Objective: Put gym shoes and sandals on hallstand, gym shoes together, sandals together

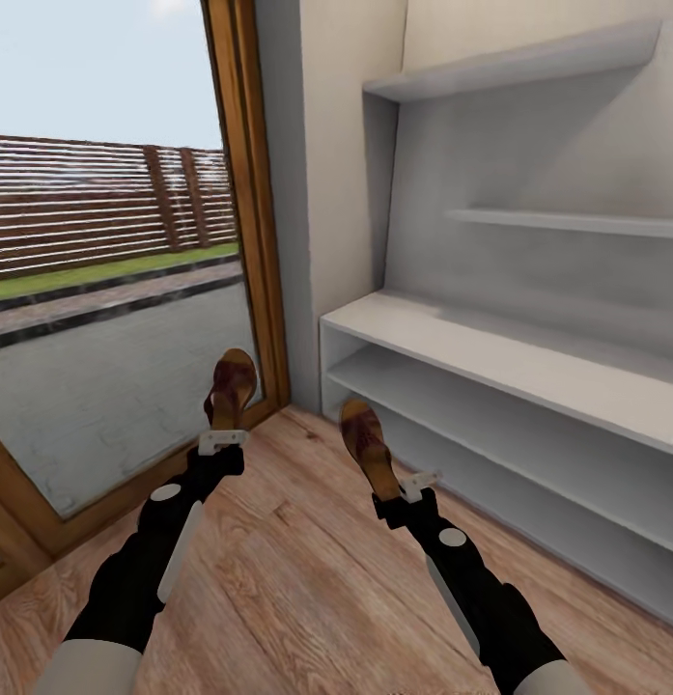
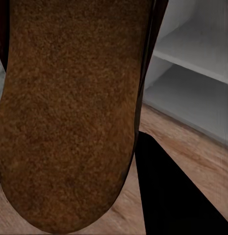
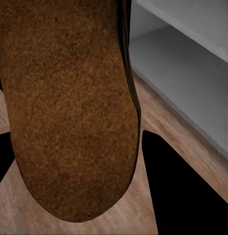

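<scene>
One sandal [image 1: 230, 388] is clamped at its heel in the left gripper [image 1: 223, 441], the other sandal [image 1: 367, 446] in the right gripper [image 1: 416, 486]. Both are held above the wood floor [image 1: 297, 579], near the grey shoe rack [image 1: 529, 367], beside a glass door [image 1: 104, 290].

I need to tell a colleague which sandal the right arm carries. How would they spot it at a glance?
Start at the grey hallstand. The sandal is clamped in the right gripper just before its lower shelves, unlike the other sandal by the glass door.
</scene>
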Tool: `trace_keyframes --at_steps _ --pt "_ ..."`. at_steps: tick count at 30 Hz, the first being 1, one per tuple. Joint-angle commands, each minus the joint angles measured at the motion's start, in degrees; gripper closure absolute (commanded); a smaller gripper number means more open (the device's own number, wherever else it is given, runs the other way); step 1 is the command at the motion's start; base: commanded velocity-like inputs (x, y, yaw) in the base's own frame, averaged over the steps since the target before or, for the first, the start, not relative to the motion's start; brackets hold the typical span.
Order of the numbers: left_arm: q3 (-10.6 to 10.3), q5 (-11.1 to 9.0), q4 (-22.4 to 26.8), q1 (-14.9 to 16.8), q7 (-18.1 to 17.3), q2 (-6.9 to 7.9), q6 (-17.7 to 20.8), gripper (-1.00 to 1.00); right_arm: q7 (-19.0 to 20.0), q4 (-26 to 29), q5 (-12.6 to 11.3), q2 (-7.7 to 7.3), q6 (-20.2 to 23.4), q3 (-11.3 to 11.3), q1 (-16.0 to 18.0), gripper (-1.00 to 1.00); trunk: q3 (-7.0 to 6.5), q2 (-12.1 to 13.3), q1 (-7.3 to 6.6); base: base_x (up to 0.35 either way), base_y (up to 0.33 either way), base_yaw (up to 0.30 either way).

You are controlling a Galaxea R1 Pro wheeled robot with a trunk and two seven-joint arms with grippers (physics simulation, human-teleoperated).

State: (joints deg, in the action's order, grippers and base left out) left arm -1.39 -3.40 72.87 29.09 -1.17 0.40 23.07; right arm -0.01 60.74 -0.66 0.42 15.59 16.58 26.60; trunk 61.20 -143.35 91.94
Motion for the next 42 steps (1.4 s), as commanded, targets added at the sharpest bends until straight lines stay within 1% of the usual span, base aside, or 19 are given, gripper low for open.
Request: trace_keyframes --at_steps 1,10,20,34,42 --pt "0.0 -0.1 0.1 0.0 -0.1 0.04 0.3 1.0 -0.1 0.1 -0.2 0.01 0.4 0.0 0.0 1.0 0.02 0.0 -0.01 0.0 0.301 -0.279" --pt "0.0 -0.2 0.1 0.0 -0.1 0.04 0.3 1.0 -0.1 0.1 -0.2 0.02 0.4 0.0 0.0 1.0 -0.27 0.0 -0.01 0.01 0.253 -0.279" --pt "0.0 -0.2 0.1 0.0 -0.1 0.04 0.3 1.0 -0.1 0.1 -0.2 -0.01 0.4 0.0 0.0 1.0 -0.59 0.0 -0.01 0.165 0.289 -0.279" --pt "0.0 -0.2 0.1 0.0 -0.1 0.04 0.3 1.0 -0.1 0.1 -0.2 0.0 0.4 0.0 0.0 1.0 -1.04 0.0 -0.01 0.02 0.035 -0.279" --pt "0.0 -0.2 0.1 0.0 -0.1 0.04 0.3 1.0 -0.1 0.1 -0.2 0.01 0.4 0.0 0.0 1.0 -1.3 0.0 -0.01 0.091 0.227 -0.279"
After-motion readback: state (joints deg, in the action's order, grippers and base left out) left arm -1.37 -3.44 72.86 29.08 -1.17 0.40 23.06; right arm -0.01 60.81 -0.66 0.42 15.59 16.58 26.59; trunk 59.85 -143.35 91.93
